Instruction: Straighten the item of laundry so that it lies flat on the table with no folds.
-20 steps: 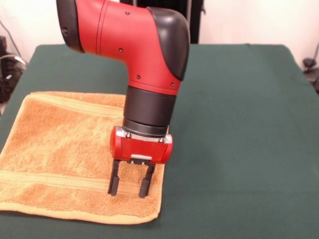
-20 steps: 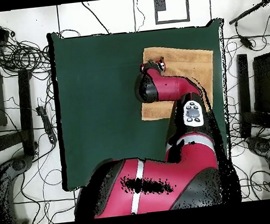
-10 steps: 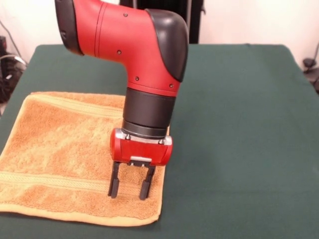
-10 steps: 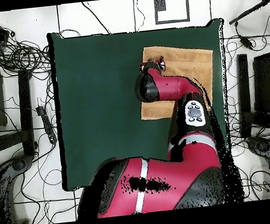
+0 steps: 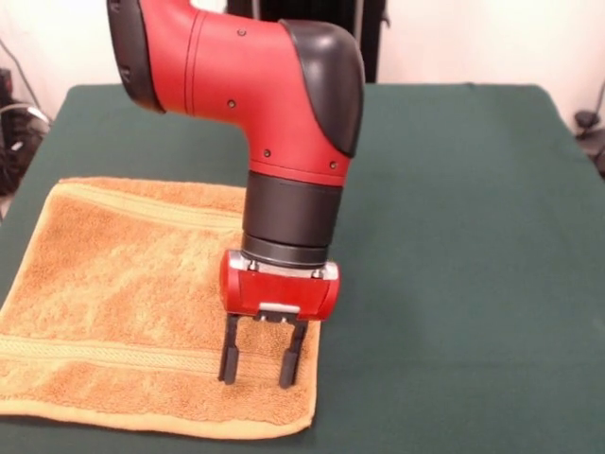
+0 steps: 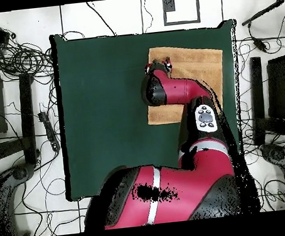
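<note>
The towel (image 5: 123, 303) lies spread on the green counter (image 5: 454, 236), near one side edge, and looks almost flat. The gripper (image 5: 261, 367) points down at a slant over the towel's corner area, fingers spread apart with nothing between them, tips at or just above the cloth; contact is unclear. If the tips press and slide sideways, they could drag the terry and bunch that corner into a new fold.

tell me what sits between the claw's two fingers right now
Only towel: in the front view the claw is open, its fingers apart over the near corner, with bare terry cloth showing in the gap and nothing pinched.
</note>
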